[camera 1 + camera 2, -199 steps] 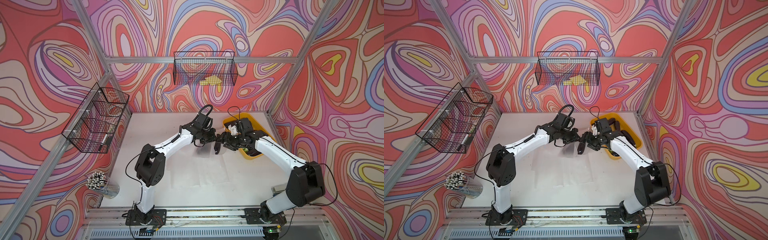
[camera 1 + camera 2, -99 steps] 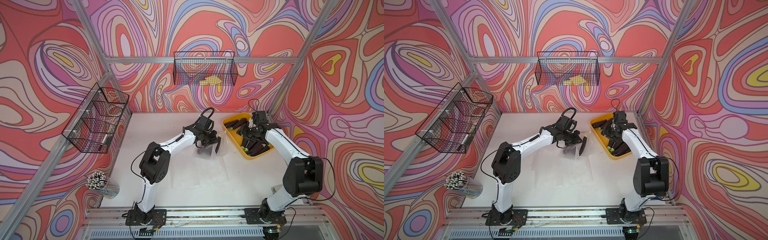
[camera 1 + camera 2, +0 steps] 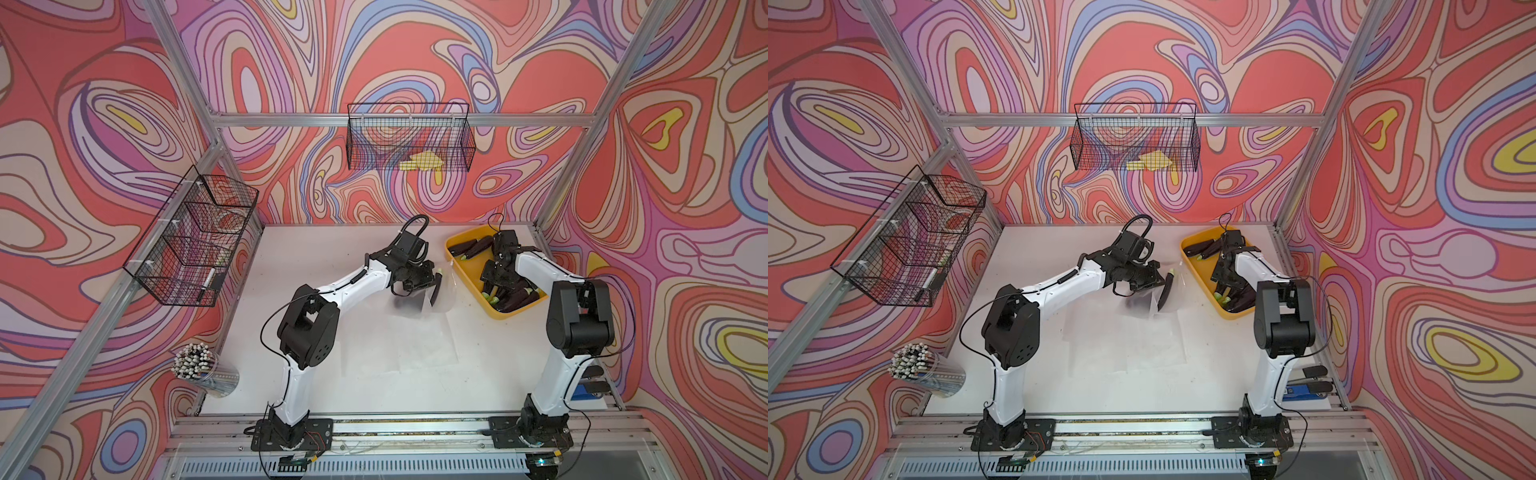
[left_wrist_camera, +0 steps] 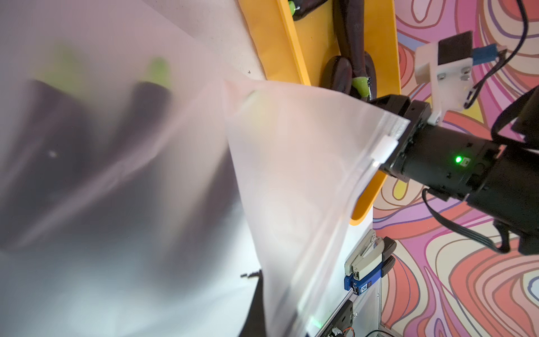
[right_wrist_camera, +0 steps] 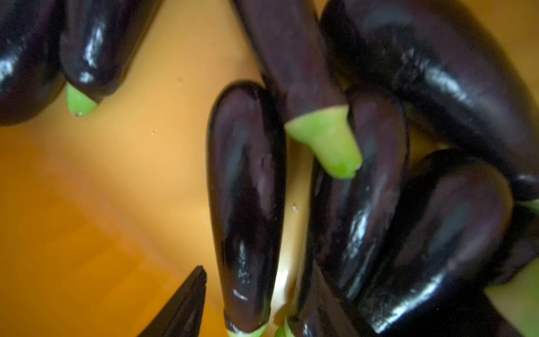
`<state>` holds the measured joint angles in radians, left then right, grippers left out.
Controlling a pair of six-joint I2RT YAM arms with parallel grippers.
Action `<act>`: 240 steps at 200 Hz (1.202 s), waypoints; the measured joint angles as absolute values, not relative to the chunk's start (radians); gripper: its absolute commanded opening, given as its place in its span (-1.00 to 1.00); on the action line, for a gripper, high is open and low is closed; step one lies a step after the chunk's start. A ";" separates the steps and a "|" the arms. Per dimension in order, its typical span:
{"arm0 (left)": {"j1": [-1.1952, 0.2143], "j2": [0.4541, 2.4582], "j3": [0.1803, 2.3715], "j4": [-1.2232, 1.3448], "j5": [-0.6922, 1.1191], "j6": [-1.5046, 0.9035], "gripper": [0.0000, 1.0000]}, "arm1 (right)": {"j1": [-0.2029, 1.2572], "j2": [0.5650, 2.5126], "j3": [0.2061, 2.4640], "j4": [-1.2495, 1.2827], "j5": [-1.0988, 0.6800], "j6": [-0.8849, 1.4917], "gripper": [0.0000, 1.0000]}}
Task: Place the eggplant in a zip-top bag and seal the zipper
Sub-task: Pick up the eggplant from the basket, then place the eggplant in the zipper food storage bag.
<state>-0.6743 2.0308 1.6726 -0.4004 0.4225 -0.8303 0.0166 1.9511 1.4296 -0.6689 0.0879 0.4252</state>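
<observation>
The left claw [image 3: 419, 286] is pinched together on the clear film of the zip-top bag [image 4: 291, 181], which hangs from its tips over the surface [image 3: 374, 374]. Several eggplants are inside the bag, just beside and below that claw, their green stem ends close to the tips. In the left wrist view they show as blurred dark shapes with green ends behind the film. The bag's white slider [image 4: 385, 149] sits at one end of the zip track, and I cannot tell whether the track is pressed closed. Well apart from the bag, the right claw [image 3: 494, 284] points down into the yellow tray [image 3: 466, 272] with its jaws apart. A tray eggplant [image 5: 245, 189] lies lengthwise between the fingertips [image 5: 186, 303], with a sliver of yellow showing between that tip and the skin. More eggplants [image 5: 437, 73] are heaped just beside that claw.
</observation>
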 measured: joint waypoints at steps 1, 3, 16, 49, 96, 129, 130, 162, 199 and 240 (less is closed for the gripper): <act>-0.674 2.031 1.673 -0.400 0.423 -0.830 -1.00 | 0.016 1.953 1.432 -0.668 0.088 0.425 0.20; -0.674 2.031 1.673 -0.400 0.422 -0.830 -1.00 | 0.015 1.959 1.439 -0.666 0.089 0.423 0.20; -0.674 2.031 1.673 -0.400 0.423 -0.830 -1.00 | 0.012 2.000 1.475 -0.657 0.090 0.418 0.17; -0.674 2.030 1.673 -0.400 0.422 -0.823 -1.00 | 0.008 2.076 1.507 -0.643 0.081 0.403 -0.01; -0.674 2.030 1.673 -0.401 0.420 -0.813 -1.00 | 0.008 2.053 1.485 -0.636 0.043 0.398 -0.28; -0.670 2.030 1.673 -0.404 0.420 -0.811 -1.00 | 0.008 1.906 1.479 -0.646 0.020 0.392 -0.30; -0.669 2.030 1.673 -0.404 0.420 -0.811 -1.00 | 0.008 1.901 1.479 -0.646 0.019 0.392 -0.30; -0.661 2.030 1.674 -0.404 0.432 -0.812 -1.00 | 0.015 1.694 1.414 -0.570 -0.044 0.398 -0.31; -0.635 2.043 1.704 -0.405 0.479 -0.842 -1.00 | 0.191 1.359 1.067 -0.246 -0.061 0.461 -0.27; -0.620 2.072 1.741 -0.403 0.538 -0.884 -1.00 | 0.452 1.282 0.825 0.137 0.023 0.488 -0.29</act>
